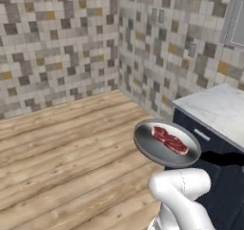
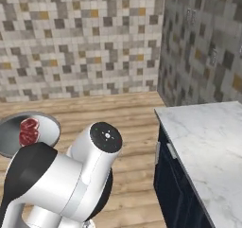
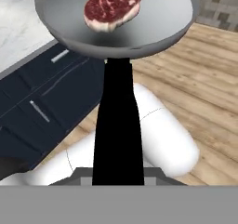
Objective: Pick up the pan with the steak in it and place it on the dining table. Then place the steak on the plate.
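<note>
Left: bare wood-plank floor [image 1: 62, 152], pale boards with visible grain, backed by a mosaic tile wall [image 1: 57, 38] of small grey, beige and ochre squares.

Centre: the pan [image 1: 164, 145], round, shallow, smooth grey metal, is held in the air above the floor, just beside the front of the dark navy base. The steak [image 1: 169, 139], a small flat red slab with pale marbling, lies inside it, off centre. In the hand view the long black handle [image 3: 117, 125] runs straight down toward the camera; the gripper is clamped narrow on that handle, fingertips hidden behind it.

Right: a kitchen counter [image 2: 208, 132], white grey-veined marble top, flat and glossy, over navy drawer fronts with slim metal pulls.
</note>
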